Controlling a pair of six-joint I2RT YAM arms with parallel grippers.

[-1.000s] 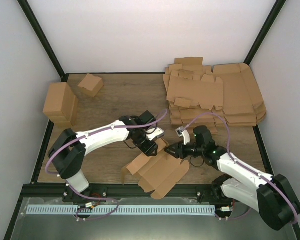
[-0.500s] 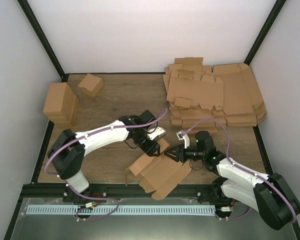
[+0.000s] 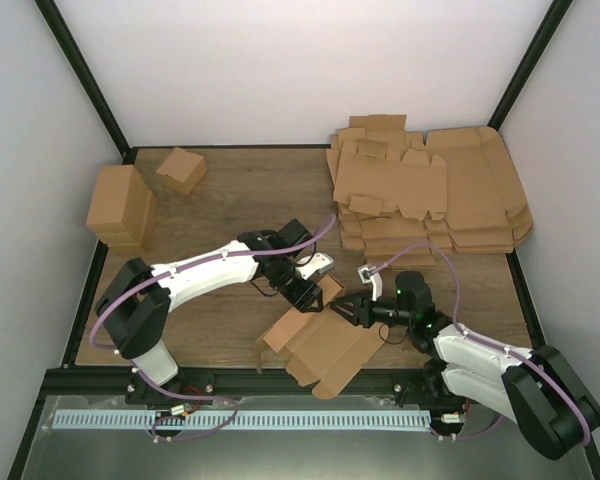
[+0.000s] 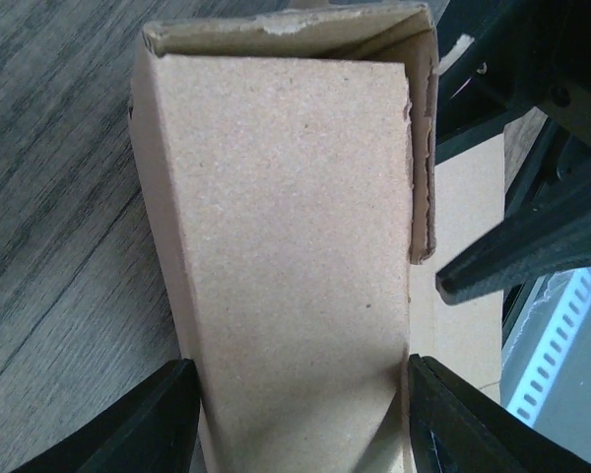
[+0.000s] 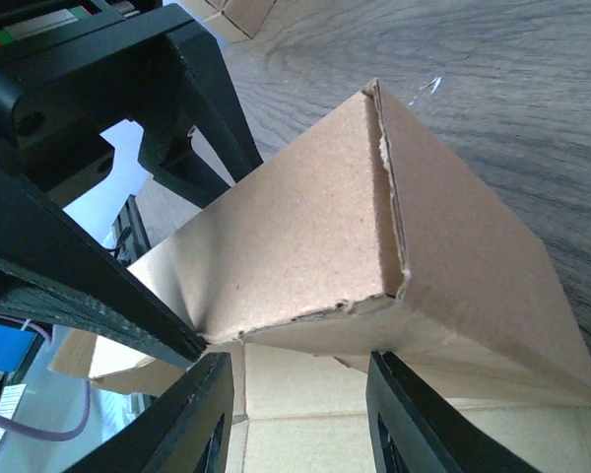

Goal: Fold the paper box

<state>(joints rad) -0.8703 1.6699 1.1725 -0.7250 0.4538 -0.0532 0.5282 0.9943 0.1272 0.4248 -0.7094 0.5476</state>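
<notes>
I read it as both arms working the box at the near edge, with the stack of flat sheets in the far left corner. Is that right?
Not quite. The stack of flat sheets lies in the far right corner, not the far left, as the top view shows. The rest holds: both arms are working the box at the near edge.

My left claw [image 3: 305, 297] and right claw [image 3: 348, 307] crowd together over the box [image 3: 325, 350] at the counter's [image 3: 240, 200] near middle; each bars the other's straight path, and a raised flap fills the gap between my left fingers [image 4: 148, 419]; a stack of sheets [image 3: 430, 195] blocks the far right corner; cartons [image 3: 120, 205] and a cube [image 3: 181, 168] block the far left; between them, behind my claws, bare wood lies open for passing.
</notes>
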